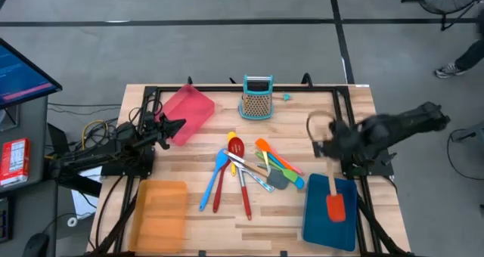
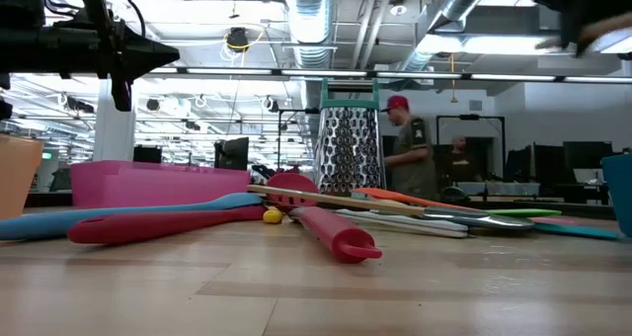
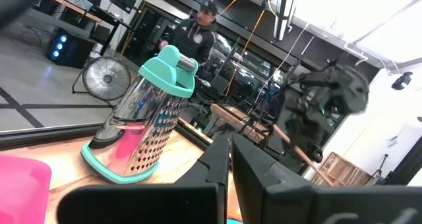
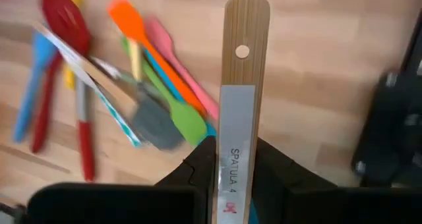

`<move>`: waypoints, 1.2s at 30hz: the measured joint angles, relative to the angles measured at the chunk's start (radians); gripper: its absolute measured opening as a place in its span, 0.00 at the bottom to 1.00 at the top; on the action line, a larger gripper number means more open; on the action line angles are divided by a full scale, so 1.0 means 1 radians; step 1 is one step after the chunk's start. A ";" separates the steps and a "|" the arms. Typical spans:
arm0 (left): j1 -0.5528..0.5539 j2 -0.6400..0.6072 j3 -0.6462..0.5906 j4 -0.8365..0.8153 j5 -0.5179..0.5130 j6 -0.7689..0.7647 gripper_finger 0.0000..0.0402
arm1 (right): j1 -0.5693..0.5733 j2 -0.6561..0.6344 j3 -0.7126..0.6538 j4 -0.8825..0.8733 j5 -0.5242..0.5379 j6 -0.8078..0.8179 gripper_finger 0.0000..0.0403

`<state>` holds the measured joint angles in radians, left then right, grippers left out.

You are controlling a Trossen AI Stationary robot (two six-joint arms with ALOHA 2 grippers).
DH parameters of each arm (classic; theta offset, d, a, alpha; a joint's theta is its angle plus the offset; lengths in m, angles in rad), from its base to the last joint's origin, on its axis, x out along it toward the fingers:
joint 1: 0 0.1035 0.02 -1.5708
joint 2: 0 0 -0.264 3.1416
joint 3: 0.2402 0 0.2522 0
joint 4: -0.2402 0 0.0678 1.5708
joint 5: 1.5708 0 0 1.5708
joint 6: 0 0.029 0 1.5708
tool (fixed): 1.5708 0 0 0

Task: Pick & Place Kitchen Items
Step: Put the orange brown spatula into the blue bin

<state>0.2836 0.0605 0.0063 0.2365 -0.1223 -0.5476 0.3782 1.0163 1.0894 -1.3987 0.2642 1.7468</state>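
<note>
**Right arm carries a spatula; the blue tray lies just below and inboard of it**

My right end effector [image 4: 232, 159] is closed on the flat wooden handle of a spatula [image 4: 242, 85], the one with a white "SPATULA 4" label. The handle runs crosswise to the fingers, so its long axis lies across the end effector's own pointing direction. From above, that right end effector [image 1: 327, 145] hangs over the surface's right side, raised off it, and its outline is smeared, so I won't judge its height closely.

What the next move turns on, as I read it: the flat dark-blue plastic tray [image 1: 314, 219] sits nearer me than the end effector and slightly to its right, empty. I would swing back over it and lay the held spatula inside.

The loose heap of coloured spoons and spatulas [image 1: 249, 170] lies to the end effector's left, mid-surface, handles fanned in several directions. It is about midway between both arms.

My left end effector [image 1: 178, 125] waits over the pink tray [image 1: 198, 102], fingers nearly together and empty, the teal-framed metal box grater [image 3: 142, 128] ahead of it
</note>
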 joint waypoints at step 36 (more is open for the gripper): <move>0.000 0.000 0.000 0.017 0.000 0.000 0.01 | 0.454 0.374 -0.180 0.244 0.146 0.323 0.15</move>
<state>0.2836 0.0605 0.0063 0.2539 -0.1223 -0.5476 0.8318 1.3900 0.9089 -1.1544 0.4103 2.0693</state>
